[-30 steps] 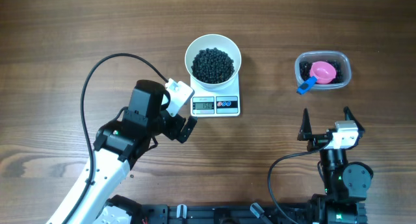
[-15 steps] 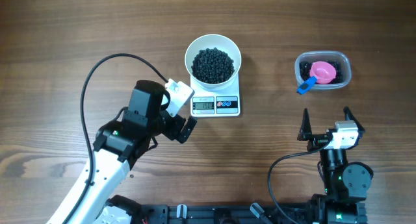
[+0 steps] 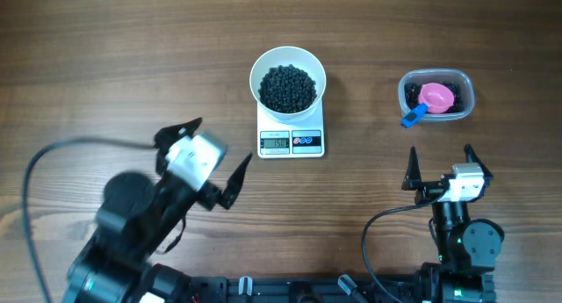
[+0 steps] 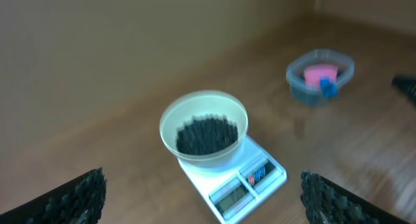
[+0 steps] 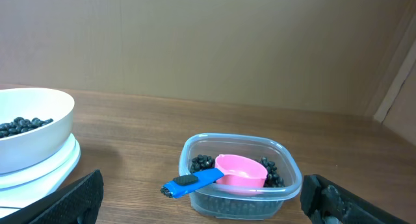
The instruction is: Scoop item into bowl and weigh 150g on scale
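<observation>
The white bowl [image 3: 287,61] stands on the small white scale [image 3: 291,142] and holds a dark heap of the item [image 3: 287,88]. The left wrist view is blurred but shows the bowl [image 4: 207,160], the beans [image 4: 207,134] and the scale [image 4: 250,182] ahead. My left gripper [image 3: 226,139] is open and empty, a short way left of and nearer than the scale, touching nothing. My right gripper [image 3: 440,150] is open and empty too, just in front of the clear tub [image 3: 436,79].
The clear plastic tub [image 5: 237,198] at the right holds some black beans and a pink scoop [image 5: 240,170] with a blue handle [image 3: 413,117] sticking out over its rim. A black cable [image 3: 79,145] trails left of the left arm. Wood table all round.
My left arm has risen and moved slightly to the left, away from the scale's left edge, with its gripper still open. The right arm, bowl, scale and tub have not moved.
</observation>
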{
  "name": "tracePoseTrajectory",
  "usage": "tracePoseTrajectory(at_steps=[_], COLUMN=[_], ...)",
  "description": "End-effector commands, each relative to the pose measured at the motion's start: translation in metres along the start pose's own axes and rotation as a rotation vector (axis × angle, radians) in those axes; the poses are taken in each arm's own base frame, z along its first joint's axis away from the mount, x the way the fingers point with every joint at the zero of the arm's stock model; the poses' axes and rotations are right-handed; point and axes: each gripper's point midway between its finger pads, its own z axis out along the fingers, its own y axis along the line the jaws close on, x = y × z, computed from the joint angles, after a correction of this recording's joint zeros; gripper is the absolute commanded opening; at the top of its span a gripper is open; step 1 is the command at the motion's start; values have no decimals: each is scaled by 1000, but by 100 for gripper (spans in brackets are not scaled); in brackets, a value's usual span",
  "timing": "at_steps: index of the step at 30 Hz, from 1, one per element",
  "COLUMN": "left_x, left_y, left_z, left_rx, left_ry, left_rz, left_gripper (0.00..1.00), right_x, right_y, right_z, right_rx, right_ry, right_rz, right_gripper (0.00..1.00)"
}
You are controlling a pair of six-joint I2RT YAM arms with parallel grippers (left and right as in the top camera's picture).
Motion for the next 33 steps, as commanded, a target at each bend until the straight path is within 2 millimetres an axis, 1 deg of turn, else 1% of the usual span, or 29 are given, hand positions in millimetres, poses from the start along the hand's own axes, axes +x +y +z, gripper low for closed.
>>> tracePoseTrajectory(at_steps=[1,4,8,15,17,20,33], left_x=[-8,-5,4,30,36,42,67], left_y=[4,2,1,-2,-1,6,3], left_z=[-21,-29,-31,-22,-19,-17,-9], left_rx=[-42,-50,-67,-90,-98,-135,-145], left_ry=[-78,-130,-216,-322,-344,-377,-410], left_rz=[-66,-77,-64,-52,-73,-135,-131], left_gripper=[100,100,100,100,100,100,100], right_x=[-4,-4,-4,-4,-4,-4,-4], right_y=[3,3,3,3,3,3,3], right_z=[-1,-1,-1,-1,-1,-1,-1], right_rx=[-17,-17,-17,-17,-17,-17,-17], right_ry=[-20,-19,-19,-19,-19,-19,-19], right_rz=[-6,-6,-5,-6,-5,-5,-6], right_gripper=[99,100,100,100,100,100,100])
